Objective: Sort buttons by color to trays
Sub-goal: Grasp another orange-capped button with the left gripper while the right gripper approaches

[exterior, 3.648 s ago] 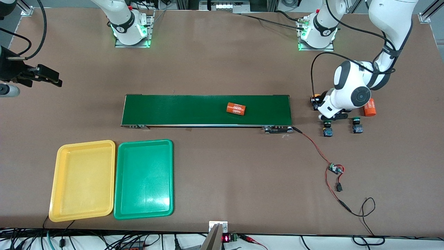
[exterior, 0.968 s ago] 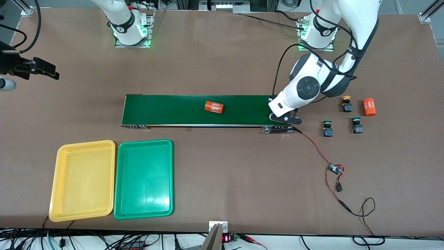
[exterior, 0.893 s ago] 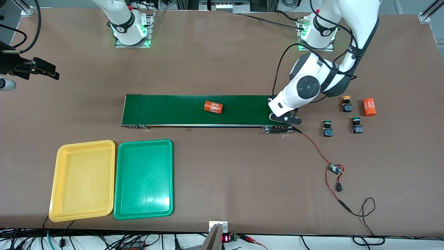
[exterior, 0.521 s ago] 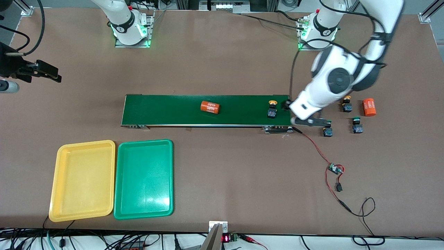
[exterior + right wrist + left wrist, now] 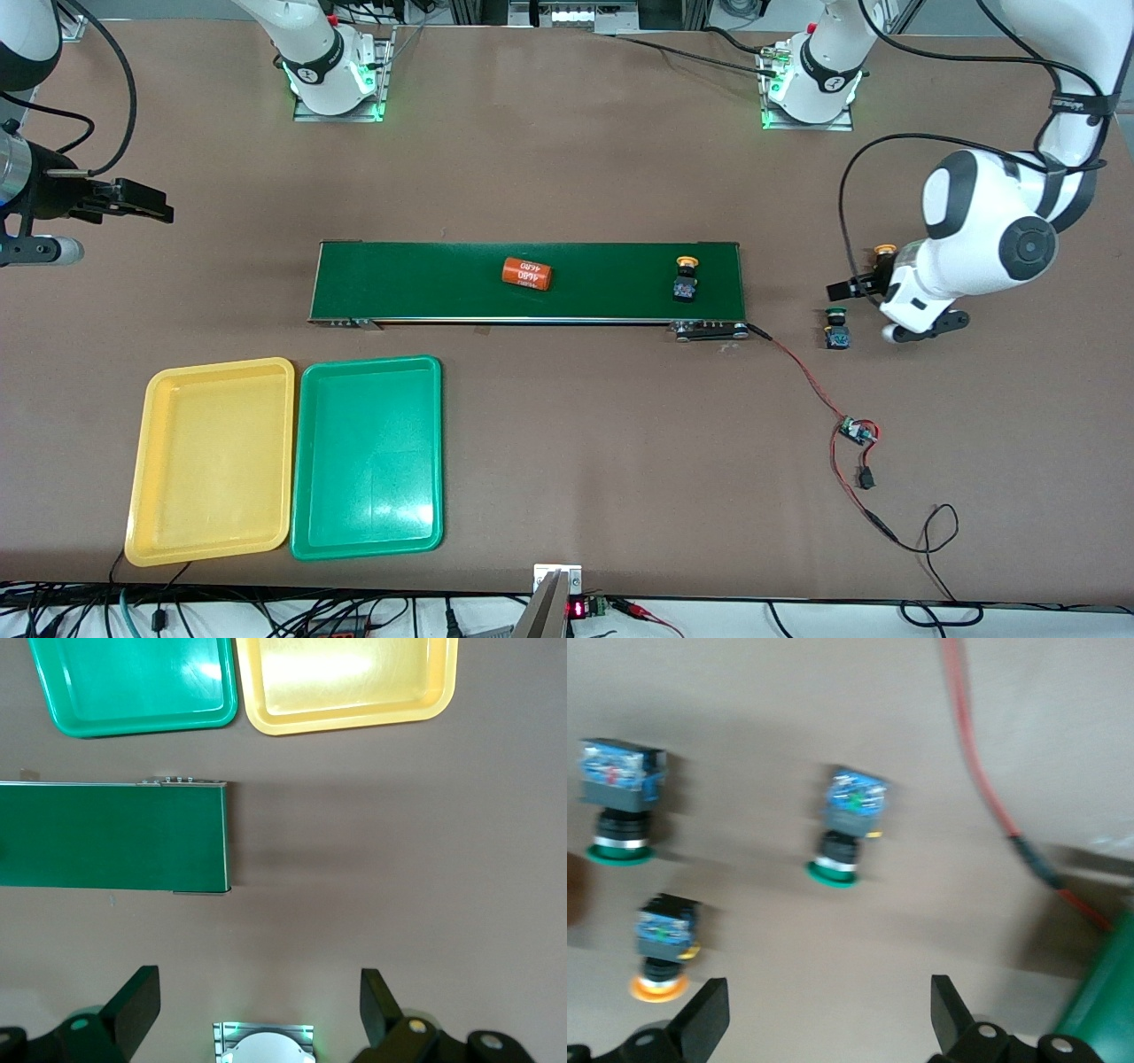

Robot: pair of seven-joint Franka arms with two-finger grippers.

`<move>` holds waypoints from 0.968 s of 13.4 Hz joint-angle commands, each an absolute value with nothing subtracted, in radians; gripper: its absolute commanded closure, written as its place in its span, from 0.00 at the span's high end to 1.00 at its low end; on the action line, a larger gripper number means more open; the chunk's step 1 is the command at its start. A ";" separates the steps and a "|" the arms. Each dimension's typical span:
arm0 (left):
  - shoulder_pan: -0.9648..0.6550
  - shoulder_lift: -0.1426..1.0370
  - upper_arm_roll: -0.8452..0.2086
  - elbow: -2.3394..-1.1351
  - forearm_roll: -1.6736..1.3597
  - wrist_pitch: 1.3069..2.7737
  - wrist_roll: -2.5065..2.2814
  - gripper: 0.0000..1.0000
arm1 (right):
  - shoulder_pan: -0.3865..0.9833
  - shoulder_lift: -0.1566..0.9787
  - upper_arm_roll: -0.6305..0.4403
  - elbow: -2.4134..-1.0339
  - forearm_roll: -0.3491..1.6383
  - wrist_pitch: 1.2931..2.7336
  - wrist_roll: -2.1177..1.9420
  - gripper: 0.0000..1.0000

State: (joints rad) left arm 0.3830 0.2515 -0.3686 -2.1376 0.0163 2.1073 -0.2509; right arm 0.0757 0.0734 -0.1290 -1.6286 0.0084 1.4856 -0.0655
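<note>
The buttons are split up: one yellow-capped button (image 5: 685,278) stands on the dark-green conveyor belt (image 5: 425,281) near the belt's end toward the left arm, and the others sit on the bare desk (image 5: 567,425) just off that end, toward the left arm's edge of the desk. From the front I can make out one green-capped button (image 5: 835,327) in the open, and only the orange cap of a second yellow-capped button (image 5: 883,251) peeking out past the left arm's white wrist, which covers the rest of that cluster. The left wrist view fills the gap: it shows a green-capped button (image 5: 849,829), another green-capped button (image 5: 618,796) and the yellow-capped one (image 5: 663,943), all apart from one another and blurred. The left hand (image 5: 824,1019) hangs over these three with its fingers spread wide and nothing between them. An orange cylinder (image 5: 527,274) with print lies on the belt's middle. The yellow tray (image 5: 211,459) and green tray (image 5: 368,455) lie side by side, touching or nearly so, near the desk's front edge toward the right arm's corner. The right hand (image 5: 257,1005) waits over the desk's edge at the right arm's end, fingers apart and holding nothing; in the front view it is partly cut off by the frame. A red wire with a small board (image 5: 856,431) trails from the belt's end.
</note>
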 commanded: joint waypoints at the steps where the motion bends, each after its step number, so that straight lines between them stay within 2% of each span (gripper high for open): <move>1: 0.432 0.241 -0.385 -2.184 0.096 2.109 -0.212 1.00 | 0.072 -0.053 -0.120 -1.802 -0.002 1.566 -0.080 1.00; 4: 0.480 0.262 -0.387 -2.213 0.173 2.109 -0.171 1.00 | 0.071 -0.268 -0.120 -2.125 -0.002 1.742 -0.071 1.00; 6: 0.524 0.299 -0.385 -2.214 0.176 2.112 -0.112 1.00 | 0.069 -0.354 -0.121 -2.253 -0.002 1.805 -0.067 1.00; 10: 0.566 0.342 -0.385 -2.212 0.196 2.117 -0.017 1.00 | 0.071 -0.353 -0.117 -2.252 -0.008 1.807 -0.100 1.00; 13: 0.589 0.365 -0.387 -2.214 0.245 2.115 -0.012 1.00 | 0.077 -0.351 -0.112 -2.252 -0.113 1.805 -0.121 1.00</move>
State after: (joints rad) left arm 0.5590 0.3534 -0.3698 -2.2169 0.2119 2.1158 -0.0322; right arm 0.0765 -0.3407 -0.1214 -2.2397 -0.0581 1.7932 -0.0926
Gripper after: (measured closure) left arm 0.000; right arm 0.000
